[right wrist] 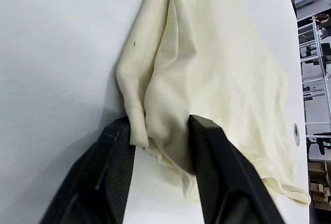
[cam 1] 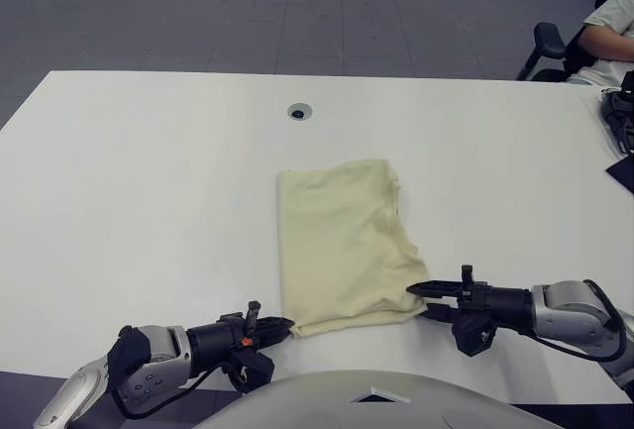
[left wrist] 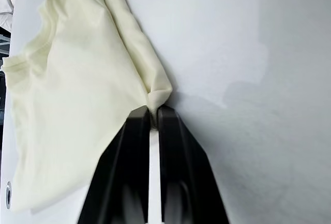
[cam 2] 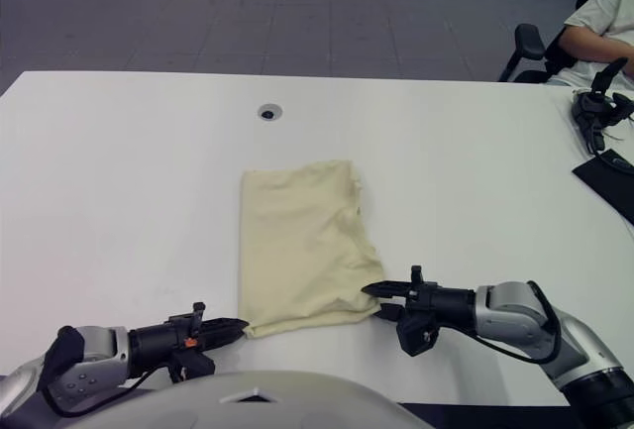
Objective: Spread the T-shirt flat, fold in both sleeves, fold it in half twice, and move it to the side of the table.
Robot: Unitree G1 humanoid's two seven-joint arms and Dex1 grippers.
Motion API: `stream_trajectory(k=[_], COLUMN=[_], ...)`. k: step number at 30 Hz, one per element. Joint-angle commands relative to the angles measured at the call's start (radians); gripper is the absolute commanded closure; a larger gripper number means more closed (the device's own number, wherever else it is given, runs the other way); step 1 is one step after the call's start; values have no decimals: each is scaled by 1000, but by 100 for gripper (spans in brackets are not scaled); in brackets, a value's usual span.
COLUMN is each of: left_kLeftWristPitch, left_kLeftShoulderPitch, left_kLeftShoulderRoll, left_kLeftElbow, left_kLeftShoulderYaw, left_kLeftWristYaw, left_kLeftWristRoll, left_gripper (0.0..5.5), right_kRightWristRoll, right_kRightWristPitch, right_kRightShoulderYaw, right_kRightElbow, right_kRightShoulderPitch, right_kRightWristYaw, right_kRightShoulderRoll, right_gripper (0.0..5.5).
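Note:
A pale yellow T-shirt (cam 1: 342, 241) lies folded into a narrow upright rectangle on the white table (cam 1: 149, 201), its near edge close to the table's front. My left gripper (cam 1: 287, 326) is at the shirt's near left corner. In the left wrist view its fingers (left wrist: 139, 131) are shut on that bunched corner of the T-shirt (left wrist: 77, 94). My right gripper (cam 1: 414, 291) is at the near right corner. In the right wrist view a thick bunch of the T-shirt (right wrist: 217, 63) fills the gap between its fingers (right wrist: 207, 146), which are still closing on it.
A round cable grommet (cam 1: 299, 111) sits in the table beyond the shirt. Black gear (cam 1: 619, 117) and a dark pad (cam 1: 624, 171) lie at the far right edge, near a seated person. Bare tabletop stretches left of the shirt and behind it.

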Motion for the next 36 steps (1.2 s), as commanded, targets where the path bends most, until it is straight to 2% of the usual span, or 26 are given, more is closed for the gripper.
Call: stream_trajectory(k=[1, 7, 12, 16, 21, 25, 32, 36], left_kLeftWristPitch=[12, 35, 149, 224, 267, 280, 320, 369], left_kLeftShoulderPitch=[3, 17, 78, 132, 225, 282, 395, 378], left_kLeftShoulderRoll=[28, 39, 72, 117, 170, 173, 153, 155], left_kLeftElbow=[16, 27, -40, -94, -178, -227, -333, -380], left_kLeftShoulderYaw=[8, 14, 35, 130, 321, 397, 550, 623], left_kLeftWristYaw=[-8, -17, -99, -162, -264, -337, -464, -511], left_kLeftWristRoll=[17, -35, -322, -553, -781, -849, -994, -1083], left_gripper=[549, 549, 549, 549, 549, 549, 549, 549], right_kRightWristRoll=[-8, 84, 309, 578, 866, 1031, 1155, 1175], right_kRightWristPitch=[43, 101, 227, 375, 545, 662, 823, 883], right_kRightShoulderYaw=[21, 34, 41, -2, -87, -184, -417, -471], right_kRightElbow=[-14, -44, -48, -109, -263, -370, -492, -528], right_kRightShoulderPitch=[36, 64, 80, 101, 170, 228, 387, 367], right_kRightWristYaw=[31, 72, 168, 275, 380, 439, 579, 606], right_kRightShoulderRoll=[-21, -40, -55, -78, -103, -112, -126, -96], right_gripper=[456, 538, 541, 541, 541, 541, 542, 542])
